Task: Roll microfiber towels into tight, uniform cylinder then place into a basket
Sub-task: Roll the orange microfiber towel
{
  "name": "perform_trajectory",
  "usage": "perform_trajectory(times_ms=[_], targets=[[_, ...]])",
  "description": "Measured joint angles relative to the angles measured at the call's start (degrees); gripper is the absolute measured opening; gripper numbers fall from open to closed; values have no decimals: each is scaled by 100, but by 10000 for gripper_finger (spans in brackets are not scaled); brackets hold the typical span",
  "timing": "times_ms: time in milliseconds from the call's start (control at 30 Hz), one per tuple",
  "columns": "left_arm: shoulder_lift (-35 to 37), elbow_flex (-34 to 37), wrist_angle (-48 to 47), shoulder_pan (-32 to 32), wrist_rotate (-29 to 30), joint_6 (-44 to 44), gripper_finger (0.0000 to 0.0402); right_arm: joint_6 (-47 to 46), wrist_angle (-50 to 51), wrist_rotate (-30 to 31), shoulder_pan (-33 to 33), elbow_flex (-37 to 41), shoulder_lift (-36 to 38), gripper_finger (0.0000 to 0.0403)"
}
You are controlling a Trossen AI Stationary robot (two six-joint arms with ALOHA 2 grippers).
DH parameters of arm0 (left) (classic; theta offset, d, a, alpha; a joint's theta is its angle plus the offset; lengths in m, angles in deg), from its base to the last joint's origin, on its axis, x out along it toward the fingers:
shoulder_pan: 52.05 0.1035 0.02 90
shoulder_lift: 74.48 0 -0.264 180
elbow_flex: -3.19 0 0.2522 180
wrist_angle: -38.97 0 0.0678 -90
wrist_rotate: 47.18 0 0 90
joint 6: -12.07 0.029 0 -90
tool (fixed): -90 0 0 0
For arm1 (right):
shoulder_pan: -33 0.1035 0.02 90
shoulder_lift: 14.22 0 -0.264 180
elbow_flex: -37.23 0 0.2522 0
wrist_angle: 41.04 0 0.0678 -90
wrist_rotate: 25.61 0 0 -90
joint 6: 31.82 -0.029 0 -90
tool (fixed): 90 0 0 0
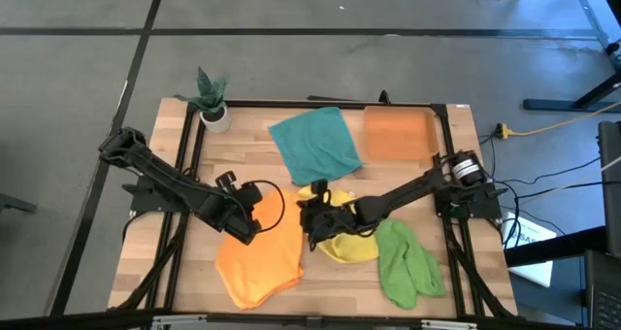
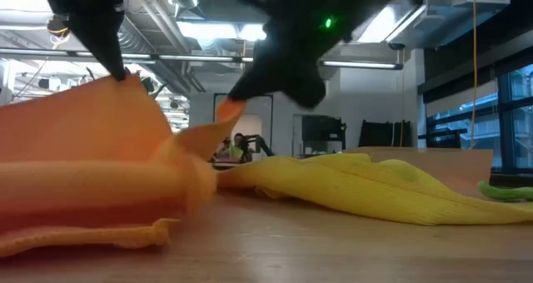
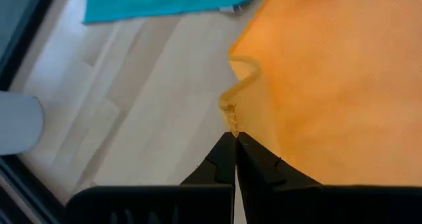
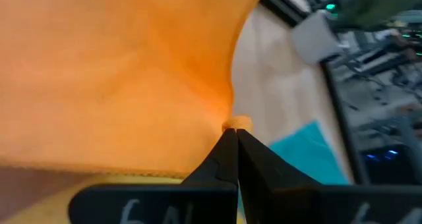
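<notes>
Orange towel [image 1: 260,257] lies on bench [image 1: 243,141], well apart from basket [image 1: 398,134], which sits empty at far edge beside teal towel [image 1: 313,144].

Left hand [image 1: 250,223] pinched tight on one far corner of orange towel; right hand [image 1: 312,235] pinched tight on other far corner, both lifting that edge clear.

Step looks like spreading orange towel out.

Next move likely needs both hands carrying edge together, level, toward far edge.

Yellow towel [image 1: 349,243] and green towel [image 1: 403,262] wait, still crumpled, beside orange towel.
</notes>
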Motion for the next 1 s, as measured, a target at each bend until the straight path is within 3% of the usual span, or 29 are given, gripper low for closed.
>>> perform_trajectory(times_ms=[333, 600, 1000], targets=[[790, 0, -4, -119, 977, 195, 0, 34, 962, 547, -86, 0, 908, 0], [1486, -2, 3, -119, 1800, 464, 0, 571, 1124, 568, -318, 0, 1527, 0], [2571, -243, 13, 5, 2651, 1833, 0, 1330, 929, 551, -877, 0, 2568, 0]])
